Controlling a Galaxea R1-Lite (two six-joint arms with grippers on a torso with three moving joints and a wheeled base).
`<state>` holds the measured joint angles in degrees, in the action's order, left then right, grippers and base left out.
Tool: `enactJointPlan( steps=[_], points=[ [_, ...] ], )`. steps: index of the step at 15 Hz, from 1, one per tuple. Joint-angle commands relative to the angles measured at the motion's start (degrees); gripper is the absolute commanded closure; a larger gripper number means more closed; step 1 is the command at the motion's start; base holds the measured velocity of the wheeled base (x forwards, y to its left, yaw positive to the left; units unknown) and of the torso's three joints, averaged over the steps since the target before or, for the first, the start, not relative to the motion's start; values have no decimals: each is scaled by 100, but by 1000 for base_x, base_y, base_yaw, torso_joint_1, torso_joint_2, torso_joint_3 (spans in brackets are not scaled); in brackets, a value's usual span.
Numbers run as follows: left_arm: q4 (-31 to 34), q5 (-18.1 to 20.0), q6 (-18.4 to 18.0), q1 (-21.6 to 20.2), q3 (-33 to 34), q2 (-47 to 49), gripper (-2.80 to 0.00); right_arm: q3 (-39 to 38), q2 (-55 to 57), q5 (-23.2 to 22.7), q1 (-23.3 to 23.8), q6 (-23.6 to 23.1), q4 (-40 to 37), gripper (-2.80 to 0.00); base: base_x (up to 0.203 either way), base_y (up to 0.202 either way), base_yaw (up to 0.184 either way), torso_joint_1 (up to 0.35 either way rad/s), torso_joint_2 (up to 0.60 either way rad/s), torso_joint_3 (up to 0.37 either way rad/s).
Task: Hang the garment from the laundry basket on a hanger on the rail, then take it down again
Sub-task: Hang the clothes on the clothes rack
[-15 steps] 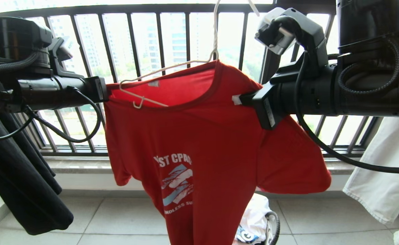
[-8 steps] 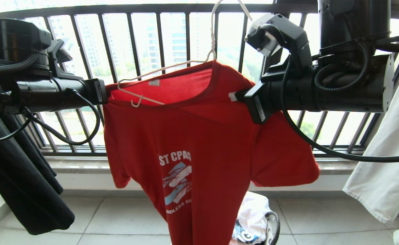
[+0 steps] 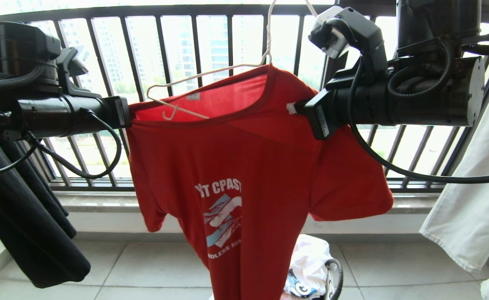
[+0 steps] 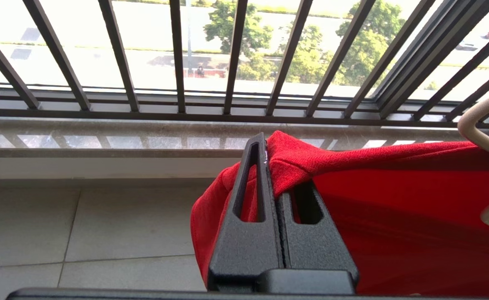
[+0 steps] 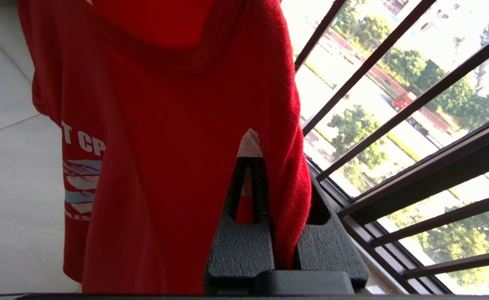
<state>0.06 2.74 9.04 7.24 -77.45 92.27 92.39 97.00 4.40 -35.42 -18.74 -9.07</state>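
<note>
Shirt (image 3: 244,166): red, draped on hanger (image 3: 211,79). Left gripper (image 3: 128,116) clamped on one shoulder, right gripper (image 3: 292,109) clamped on the other.

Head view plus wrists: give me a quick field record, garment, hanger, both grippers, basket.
garment: red T-shirt, held up in front of the window railing
hanger: white wire hanger, one arm inside the neck opening, the other end bare
left gripper: shut on one shoulder edge
right gripper: shut on the other shoulder
laundry basket: on the floor below, partly hidden
</note>
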Motion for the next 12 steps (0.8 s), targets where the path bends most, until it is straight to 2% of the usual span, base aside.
enactJointPlan(
  steps=[1, 3, 6, 12],
  points=[
    [3, -2, 10, -38, 1, -42, 0, 7, 65, 17, 68, -74, 10, 0, 0, 0, 0, 0, 0, 0],
    [2, 20, 10, -102, -24, -51, 0, -55, 122, 20, 140, -217, 18, 0, 0, 0, 0, 0, 0, 0],
    [3, 271, 27, -223, -51, -78, 0, -129, 122, 26, 140, -244, 19, 0, 0, 0, 0, 0, 0, 0],
    [20, 271, 36, -250, -113, -25, 0, -338, 56, 26, 132, -391, 102, 0, 0, 0, 0, 0, 0, 0]
  ],
)
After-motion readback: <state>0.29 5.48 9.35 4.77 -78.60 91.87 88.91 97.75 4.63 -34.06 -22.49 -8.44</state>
